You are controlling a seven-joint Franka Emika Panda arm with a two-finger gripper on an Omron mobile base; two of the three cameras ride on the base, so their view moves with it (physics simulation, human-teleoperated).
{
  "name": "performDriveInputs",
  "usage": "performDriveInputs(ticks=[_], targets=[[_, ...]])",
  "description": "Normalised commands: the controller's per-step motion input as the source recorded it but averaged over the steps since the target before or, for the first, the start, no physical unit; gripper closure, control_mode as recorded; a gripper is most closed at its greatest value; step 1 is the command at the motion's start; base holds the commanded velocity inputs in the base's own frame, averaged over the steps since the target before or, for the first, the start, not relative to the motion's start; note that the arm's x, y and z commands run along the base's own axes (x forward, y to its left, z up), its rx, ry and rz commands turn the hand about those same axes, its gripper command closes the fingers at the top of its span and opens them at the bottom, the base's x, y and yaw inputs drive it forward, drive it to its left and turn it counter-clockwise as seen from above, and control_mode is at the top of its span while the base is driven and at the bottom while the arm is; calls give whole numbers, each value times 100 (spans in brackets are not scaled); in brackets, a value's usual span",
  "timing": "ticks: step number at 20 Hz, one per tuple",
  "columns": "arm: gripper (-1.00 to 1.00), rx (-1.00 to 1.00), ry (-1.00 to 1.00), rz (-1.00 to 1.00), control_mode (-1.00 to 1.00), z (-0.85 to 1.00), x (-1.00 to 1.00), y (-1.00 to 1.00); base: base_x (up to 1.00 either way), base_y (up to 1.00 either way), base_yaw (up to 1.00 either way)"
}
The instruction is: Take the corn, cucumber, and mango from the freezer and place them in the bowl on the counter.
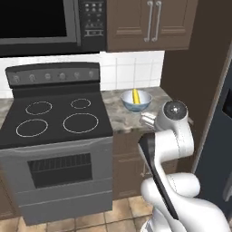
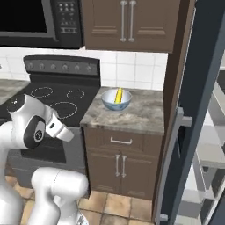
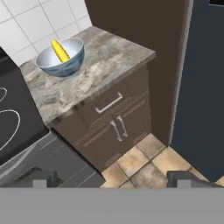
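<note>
Ahead of my gripper (image 3: 112, 181) and off to the upper left in the hand view lies the grey-brown marbled stone worktop (image 3: 103, 61), a short slab over brown wooden cabinets with silver handles (image 3: 114, 124). On it, near the white tiled wall (image 3: 35, 24), sits the round, glossy, pale blue-white bowl (image 3: 61, 59), and the small yellow corn cob (image 3: 60, 50) lies tilted inside it, leaning on the bowl's wall. Left of the worktop, touching its edge, is the black glass stovetop with white ring marks (image 1: 56, 118), with a dark microwave (image 1: 45, 22) hung above it. To the right of the worktop a tall brown panel (image 3: 144, 48) stands between it and the dark blue-grey freezer (image 3: 205, 87). In the right base view the freezer's door (image 2: 189, 118) stands swung open, with pale grey inner shelves (image 2: 211, 154) showing behind it. Below me is tan tiled floor (image 3: 140, 164).

My gripper hangs in the air over that floor, in front of the cabinet doors, jaws spread wide, holding nothing and touching nothing.
</note>
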Motion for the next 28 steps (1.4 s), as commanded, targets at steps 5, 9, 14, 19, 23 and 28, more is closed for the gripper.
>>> performDriveInputs(ticks=[5,9,14,19,23,28], targets=[[-100,0,0,0,100,0,0,0,-100,-23,-35],[-100,0,0,0,100,0,0,0,-99,-2,-63],[-100,0,0,0,100,0,0,0,-50,-57,-68],[-100,0,0,0,100,0,0,0,-8,-100,-62],[-100,0,0,0,100,0,0,0,-28,-100,-66],[-100,0,0,0,100,0,0,0,-45,-100,-61]])
